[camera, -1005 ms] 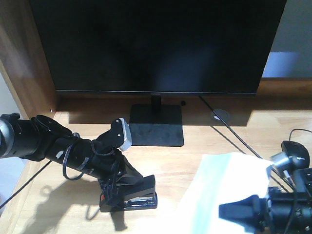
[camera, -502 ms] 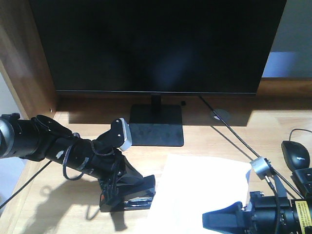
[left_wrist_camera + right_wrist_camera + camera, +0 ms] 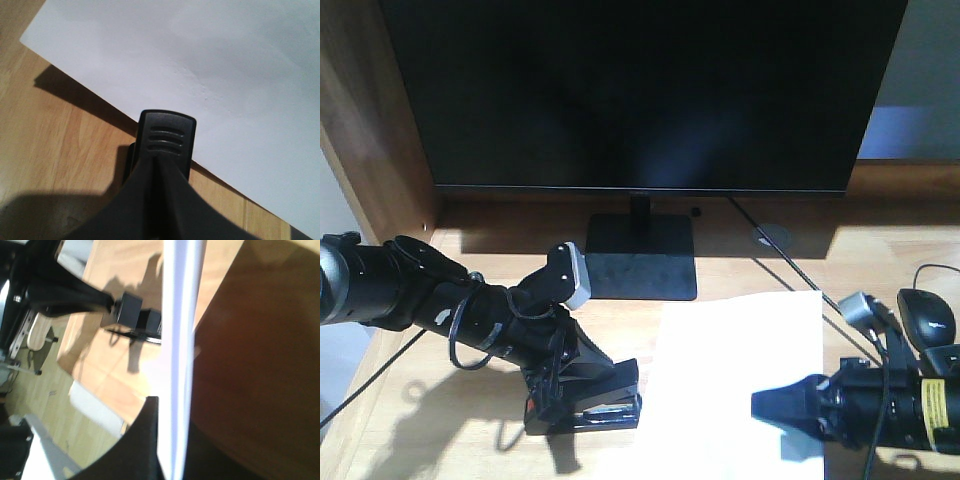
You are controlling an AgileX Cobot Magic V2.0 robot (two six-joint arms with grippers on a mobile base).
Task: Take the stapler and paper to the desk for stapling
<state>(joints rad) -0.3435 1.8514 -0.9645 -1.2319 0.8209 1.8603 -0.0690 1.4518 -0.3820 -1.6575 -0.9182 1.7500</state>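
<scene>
Left pincer point(image 3: 595, 390) clamped on stapler point(image 3: 608, 415) — mostly hidden; right pincer point(image 3: 790, 415) grips paper point(image 3: 730, 360) edge — near corner cut off.

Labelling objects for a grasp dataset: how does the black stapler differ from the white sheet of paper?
The black long-bodied plastic stapler is dark, chunky and compact; the plain white paper sheet is pale, thin and far larger. The left gripper holds the stapler, the right gripper the sheet. Both are clamped in jaws.

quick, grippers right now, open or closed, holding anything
Left gripper: closed, holding the stapler.
Right gripper: closed, holding the paper by its near edge.
</scene>
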